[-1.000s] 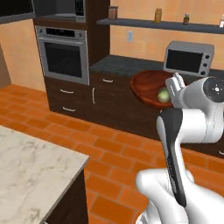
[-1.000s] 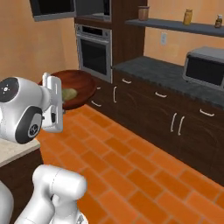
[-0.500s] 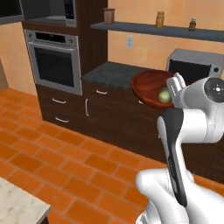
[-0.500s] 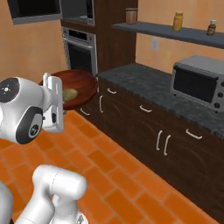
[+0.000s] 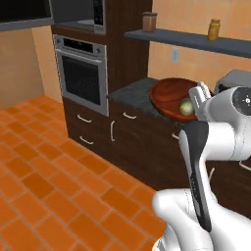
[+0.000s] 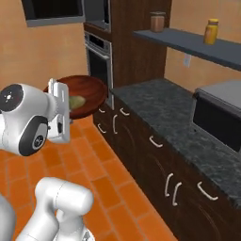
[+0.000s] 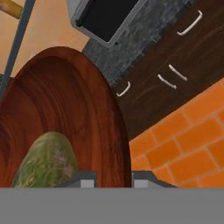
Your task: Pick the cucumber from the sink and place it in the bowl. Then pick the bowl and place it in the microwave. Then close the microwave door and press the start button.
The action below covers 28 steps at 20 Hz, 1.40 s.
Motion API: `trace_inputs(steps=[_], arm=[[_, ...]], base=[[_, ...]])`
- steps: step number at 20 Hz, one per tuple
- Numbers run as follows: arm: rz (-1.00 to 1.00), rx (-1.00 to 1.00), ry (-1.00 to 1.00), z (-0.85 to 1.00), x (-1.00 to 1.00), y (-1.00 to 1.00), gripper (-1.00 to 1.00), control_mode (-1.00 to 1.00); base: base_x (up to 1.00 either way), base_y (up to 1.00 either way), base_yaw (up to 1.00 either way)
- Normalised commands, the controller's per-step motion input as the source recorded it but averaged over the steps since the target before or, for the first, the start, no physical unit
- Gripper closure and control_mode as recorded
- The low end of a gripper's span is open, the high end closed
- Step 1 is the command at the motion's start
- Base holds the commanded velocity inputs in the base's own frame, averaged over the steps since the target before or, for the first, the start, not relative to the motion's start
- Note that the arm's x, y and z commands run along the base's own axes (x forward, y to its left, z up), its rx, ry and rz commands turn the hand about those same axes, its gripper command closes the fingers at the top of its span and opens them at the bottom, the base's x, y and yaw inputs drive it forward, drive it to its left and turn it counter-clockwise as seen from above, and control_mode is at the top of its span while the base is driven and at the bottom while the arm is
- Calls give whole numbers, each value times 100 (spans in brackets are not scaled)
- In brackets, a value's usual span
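Note:
My gripper point(image 5: 198, 100) point(image 6: 61, 101) point(image 7: 113, 179) is shut on the rim of the reddish-brown bowl point(image 5: 169, 95) point(image 6: 89, 89) point(image 7: 65, 100), held up in the air and tilted toward the hand. The pale green cucumber point(image 5: 186, 107) point(image 6: 77, 101) point(image 7: 46, 162) lies inside the bowl against the gripper side. High on the wall above the steel oven sits the black built-in microwave point(image 5: 81, 12) point(image 6: 99, 12). Its grey-framed microwave door point(image 5: 24, 12) point(image 6: 54, 9) stands swung open to the left. The sink is out of view.
A steel wall oven point(image 5: 81, 73) point(image 6: 99, 56) is set in the tall dark cabinet. A dark stone counter point(image 5: 132, 93) point(image 6: 174, 117) over drawers runs right, with a grey countertop oven point(image 6: 219, 115) point(image 7: 105, 17) on it. A shelf point(image 5: 196, 39) holds jars. Orange tiled floor lies in front.
The whole scene has shifted as the base drives: wall oven and cabinets are nearer and the microwave is still in view. The bowl with the cucumber stays in my gripper.

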Motion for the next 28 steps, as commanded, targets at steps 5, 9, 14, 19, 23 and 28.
trace_inputs(steps=[5,9,14,19,23,28], arm=[[0,0,0,0,0,0,100,100],[0,0,0,0,0,0,100,100],[0,0,0,0,0,0,100,100],[0,0,0,0,0,0,100,100],[0,0,0,0,0,0,100,100],[0,0,0,0,0,0,100,100]], base=[[63,-5,45],[44,1,39],[55,3,16],[93,4,0],[100,0,0],[95,8,0]])
